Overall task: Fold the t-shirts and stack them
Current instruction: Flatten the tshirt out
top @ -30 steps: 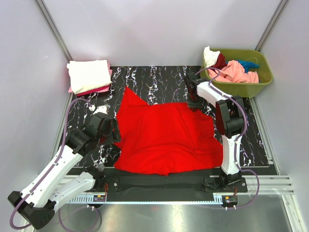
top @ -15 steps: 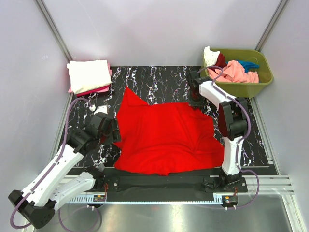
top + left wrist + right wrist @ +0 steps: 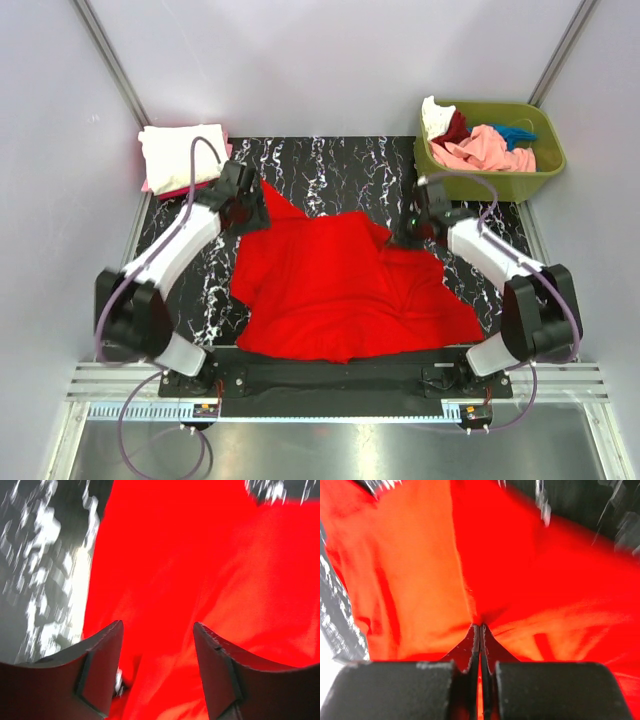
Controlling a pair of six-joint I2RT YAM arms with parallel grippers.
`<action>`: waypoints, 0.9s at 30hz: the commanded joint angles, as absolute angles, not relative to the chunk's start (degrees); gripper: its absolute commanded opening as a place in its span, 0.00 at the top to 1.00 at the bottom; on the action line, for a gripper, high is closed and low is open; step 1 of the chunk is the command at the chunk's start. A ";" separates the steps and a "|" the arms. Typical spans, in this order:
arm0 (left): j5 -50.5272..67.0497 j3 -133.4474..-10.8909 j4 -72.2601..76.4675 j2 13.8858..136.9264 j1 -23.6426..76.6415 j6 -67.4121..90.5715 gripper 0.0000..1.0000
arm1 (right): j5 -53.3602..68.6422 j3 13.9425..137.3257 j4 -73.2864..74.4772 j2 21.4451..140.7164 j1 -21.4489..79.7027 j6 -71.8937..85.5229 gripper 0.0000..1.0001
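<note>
The right pincer (image 3: 480,632) is shut on the red shirt (image 3: 340,290); the left pincer (image 3: 157,635) stands open above its corner, probably for folding.

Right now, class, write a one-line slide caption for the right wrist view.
Right gripper shut on a pinched fold of the bright red t-shirt, spread over the black marbled table.

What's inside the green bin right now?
The olive-green bin holds a crumpled heap: cream-white t-shirt at its left end, then dark red t-shirt, pink t-shirt, teal t-shirt. Anything beneath them, and the bin's floor, is covered.
</note>
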State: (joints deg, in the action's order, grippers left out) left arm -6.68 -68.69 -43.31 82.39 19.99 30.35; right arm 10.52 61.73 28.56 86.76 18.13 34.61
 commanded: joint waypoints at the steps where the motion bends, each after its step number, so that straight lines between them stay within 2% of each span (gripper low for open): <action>1: -2.02 -78.01 -36.74 94.34 18.20 27.25 0.40 | 18.37 51.53 11.28 84.55 19.68 43.50 1.00; 8: -1.58 -92.45 -39.63 111.78 15.21 26.28 0.45 | 14.32 41.59 -3.04 85.25 22.68 44.91 1.00; 12: -2.37 -98.07 -40.87 116.97 14.41 25.84 0.46 | 15.90 42.45 -3.69 87.35 22.85 44.12 1.00; 18: -4.22 -100.37 -42.36 121.98 13.98 27.42 0.49 | 19.94 47.81 -1.06 94.83 22.85 42.37 1.00; 27: -2.55 -99.41 -40.26 124.54 13.97 28.21 0.52 | 22.67 47.99 -2.29 96.50 21.80 42.45 1.00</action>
